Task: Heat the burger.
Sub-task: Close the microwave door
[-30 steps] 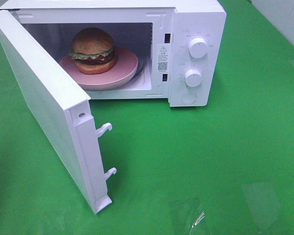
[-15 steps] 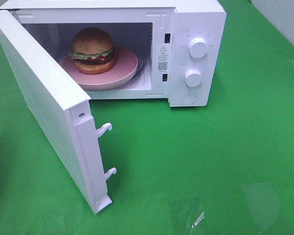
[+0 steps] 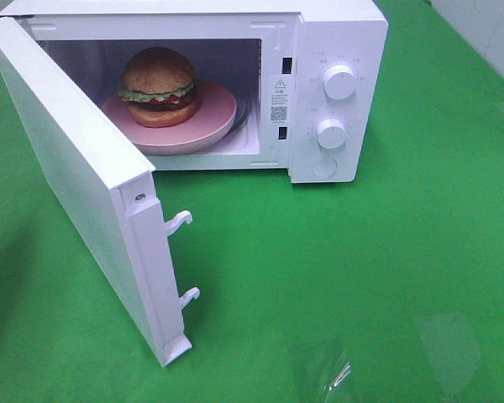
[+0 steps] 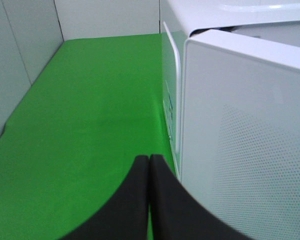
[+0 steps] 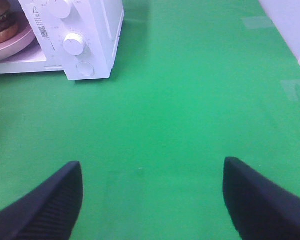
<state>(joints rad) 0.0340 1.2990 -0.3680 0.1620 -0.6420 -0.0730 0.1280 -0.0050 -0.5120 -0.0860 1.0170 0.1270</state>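
The burger (image 3: pixel 159 86) sits on a pink plate (image 3: pixel 210 117) inside the white microwave (image 3: pixel 336 34). Its door (image 3: pixel 76 185) stands wide open toward the front left. The burger's edge also shows in the right wrist view (image 5: pixel 0 22). Neither gripper shows in the exterior high view. My left gripper (image 4: pixel 149 162) is shut and empty, close beside the outer face of the open door (image 4: pixel 240 150). My right gripper (image 5: pixel 152 200) is open and empty over the green table, well in front of and to the right of the microwave (image 5: pixel 90 30).
The microwave has two white knobs (image 3: pixel 340 81) and a round button (image 3: pixel 323 167) on its right panel. Two latch hooks (image 3: pixel 178 222) stick out of the door's edge. Green cloth (image 3: pixel 386 269) covers the table. Grey walls (image 4: pixel 20 65) stand at the left.
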